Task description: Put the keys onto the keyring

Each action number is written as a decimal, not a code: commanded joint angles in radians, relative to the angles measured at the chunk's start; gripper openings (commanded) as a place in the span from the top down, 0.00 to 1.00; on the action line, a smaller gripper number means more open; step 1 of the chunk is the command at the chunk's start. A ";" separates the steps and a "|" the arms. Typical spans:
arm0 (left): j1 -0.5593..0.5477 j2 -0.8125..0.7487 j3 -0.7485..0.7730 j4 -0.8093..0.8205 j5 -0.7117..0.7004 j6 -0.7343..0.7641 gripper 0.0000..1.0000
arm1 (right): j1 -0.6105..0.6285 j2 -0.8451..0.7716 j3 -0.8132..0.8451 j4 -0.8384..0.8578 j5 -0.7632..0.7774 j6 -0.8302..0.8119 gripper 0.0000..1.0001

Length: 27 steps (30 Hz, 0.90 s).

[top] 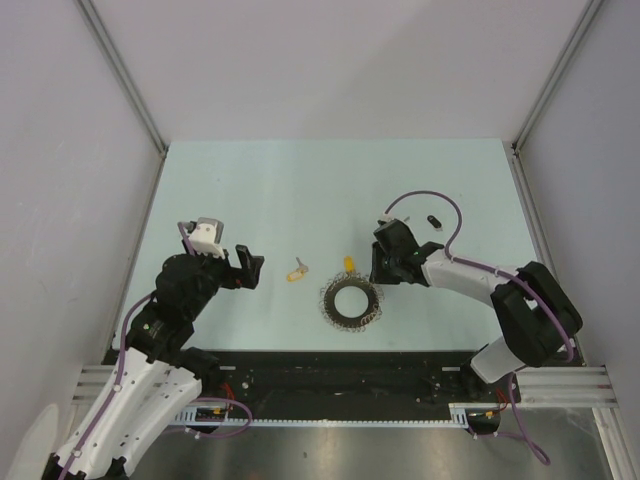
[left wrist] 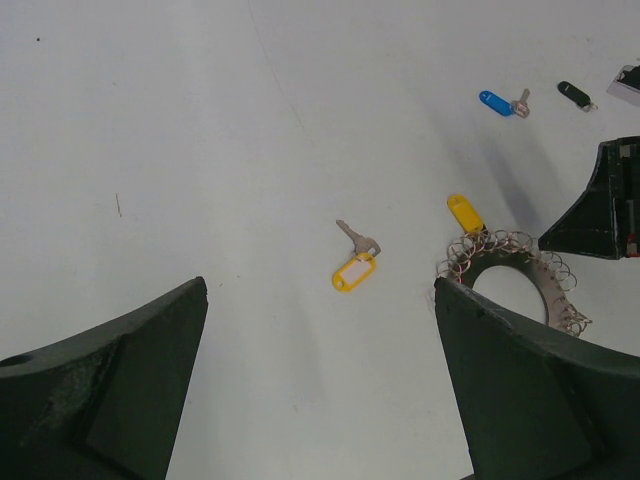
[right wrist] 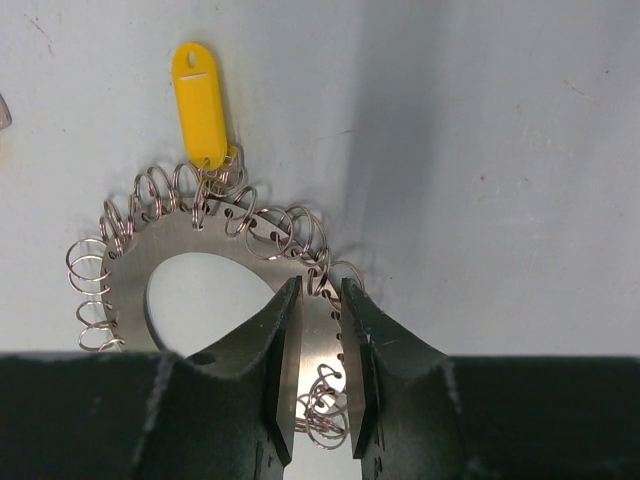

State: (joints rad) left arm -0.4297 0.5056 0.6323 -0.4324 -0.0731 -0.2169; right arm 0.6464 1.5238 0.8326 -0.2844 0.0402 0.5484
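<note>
Keyring (right wrist: 190,240) is lying flat on the table (top: 250,190), a yellow key (right wrist: 200,100) resting at its rim. I am judging it light, plate stiff, coils springy, best pinched across the flat band. Right gripper (right wrist: 320,290) is over the outer edge of that band, though I cannot tell if it is gripping; left gripper (left wrist: 320,288) is standing wide open.

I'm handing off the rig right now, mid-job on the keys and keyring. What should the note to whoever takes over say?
Grippers: the left gripper is open and empty, raised over the table. The right gripper has its jaws narrow over the outer edge of the keyring band. A firm grip is not confirmed.
Things: a yellow key has its end in the coils and looks hooked on. The second yellow key lies loose left of the ring. The blue key and black key lie loose beyond it.
Done: one key at most.
Left: three loose keys.
</note>
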 commanded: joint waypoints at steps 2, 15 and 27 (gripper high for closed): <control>0.006 -0.007 0.043 0.015 0.021 0.022 0.00 | 0.006 0.025 0.022 0.048 0.006 0.065 0.74; 0.006 -0.012 0.041 0.012 0.022 0.024 0.00 | -0.036 0.020 0.023 -0.071 0.090 0.036 0.81; 0.006 -0.010 0.041 0.012 0.025 0.024 0.00 | -0.065 -0.108 0.022 -0.018 0.008 0.051 0.66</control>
State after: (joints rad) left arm -0.4294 0.5030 0.6323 -0.4324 -0.0723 -0.2169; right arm 0.6014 1.4269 0.8330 -0.3611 0.1085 0.5877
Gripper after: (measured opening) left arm 0.996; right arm 0.342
